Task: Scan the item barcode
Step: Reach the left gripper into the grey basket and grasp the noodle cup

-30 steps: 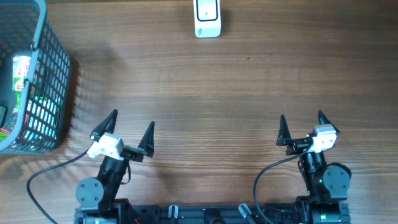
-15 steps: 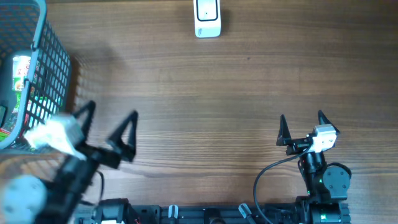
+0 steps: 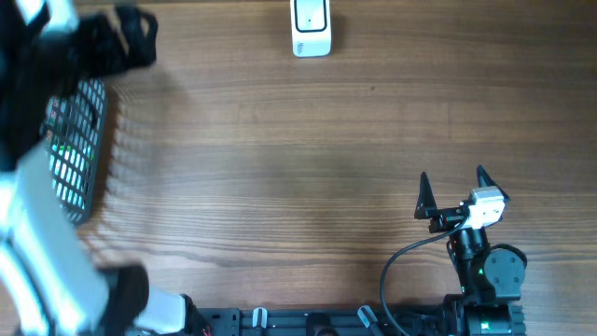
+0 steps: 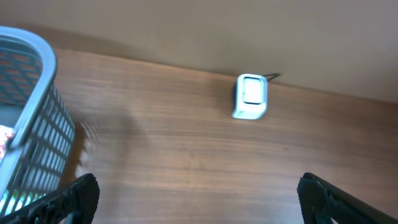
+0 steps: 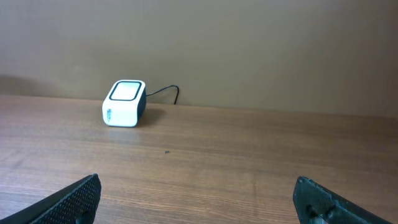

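Step in hand, judged: fetch item from basket [image 4: 31, 118]. Method: centre over the opening, descend clear of the mesh wall.
left jaws: wide open, empty, raised high near the basket. Item lies inside, not clearly visible.
right jaws: wide open, empty, low over bench [image 3: 280, 168].
Scanner [image 4: 250, 96]: far bench edge.

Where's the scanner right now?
Overhead, the scanner sits at the far edge of the table, near the middle, well right of the basket.
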Action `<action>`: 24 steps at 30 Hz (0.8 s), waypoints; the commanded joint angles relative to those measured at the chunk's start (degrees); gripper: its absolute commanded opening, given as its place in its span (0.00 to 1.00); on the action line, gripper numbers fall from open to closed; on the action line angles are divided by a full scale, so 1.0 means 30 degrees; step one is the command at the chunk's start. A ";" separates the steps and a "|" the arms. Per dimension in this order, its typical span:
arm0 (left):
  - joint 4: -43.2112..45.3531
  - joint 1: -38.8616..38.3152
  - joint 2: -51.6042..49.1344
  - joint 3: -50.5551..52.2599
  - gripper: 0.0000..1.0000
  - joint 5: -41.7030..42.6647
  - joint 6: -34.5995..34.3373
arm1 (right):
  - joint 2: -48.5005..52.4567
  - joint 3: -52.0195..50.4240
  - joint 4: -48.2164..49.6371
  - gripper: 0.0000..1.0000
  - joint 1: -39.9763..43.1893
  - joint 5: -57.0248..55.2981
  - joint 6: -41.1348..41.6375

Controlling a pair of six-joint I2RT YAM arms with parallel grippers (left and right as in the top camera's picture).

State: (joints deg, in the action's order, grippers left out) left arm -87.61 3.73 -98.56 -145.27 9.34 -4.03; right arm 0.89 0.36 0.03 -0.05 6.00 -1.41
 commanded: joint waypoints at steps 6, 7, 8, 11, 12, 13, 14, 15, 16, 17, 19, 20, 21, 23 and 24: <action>0.0401 0.1297 -0.3810 -0.0656 1.00 -0.6295 0.1683 | -0.0117 -0.0022 0.0109 1.00 0.0095 0.0022 0.0015; 0.0495 0.1741 -0.3920 -0.0656 1.00 -0.6798 0.1625 | -0.0117 -0.0022 0.0109 1.00 0.0095 0.0022 0.0015; 0.0670 0.2237 -0.3942 -0.0656 1.00 -0.6768 0.1617 | -0.0117 -0.0022 0.0109 1.00 0.0095 0.0029 0.0015; 0.1610 0.3869 -0.3934 -0.0656 1.00 -0.6258 0.1625 | -0.0117 -0.0022 0.0109 1.00 0.0095 0.0029 0.0015; 0.1967 0.4466 -0.3934 -0.0656 1.00 -0.6120 0.1625 | -0.0117 -0.0022 0.0109 1.00 0.0095 0.0022 0.0015; 0.2251 0.5042 -0.3942 -0.0656 1.00 -0.6091 0.1625 | -0.0117 -0.0022 0.0109 1.00 0.0095 0.0029 0.0015; 0.2455 0.5639 -0.3963 -0.0648 1.00 -0.6054 0.1617 | -0.0117 -0.0022 0.0109 1.00 0.0095 0.0029 0.0015; 0.2623 0.6200 -0.4029 -0.0648 1.00 -0.6054 0.1617 | -0.0117 -0.0022 0.0109 1.00 0.0095 0.0022 0.0015; 0.2725 0.6623 -0.4073 -0.0648 1.00 -0.6054 0.1617 | -0.0117 -0.0022 0.0109 1.00 0.0095 0.0029 0.0022; 0.2805 0.7140 -0.4182 -0.0648 1.00 -0.6062 0.1617 | -0.0117 -0.0022 0.0109 1.00 0.0095 0.0029 0.0015; 0.2827 0.8160 -0.4481 -0.0648 1.00 -0.5894 0.1552 | -0.0117 -0.0022 0.0109 1.00 0.0095 0.0029 0.0015; 0.2783 0.8655 -0.4685 -0.0648 1.00 -0.5595 0.1552 | -0.0117 -0.0022 0.0109 1.00 0.0095 0.0029 0.0015; 0.2761 0.9143 -0.4911 -0.0612 1.00 -0.5209 0.1545 | -0.0117 -0.0022 0.0109 1.00 0.0095 0.0022 0.0015; 0.2805 1.0127 -0.5326 -0.0131 1.00 -0.4255 0.1559 | -0.0117 -0.0022 0.0109 1.00 0.0095 0.0029 0.0015; 0.2849 1.0426 -0.5501 0.0102 1.00 -0.4116 0.1559 | -0.0117 -0.0022 0.0109 1.00 0.0095 0.0029 0.0022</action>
State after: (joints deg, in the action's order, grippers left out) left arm -79.40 30.98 -111.94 -146.10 -7.07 -0.05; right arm 0.89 0.34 0.03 -0.05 5.98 -1.39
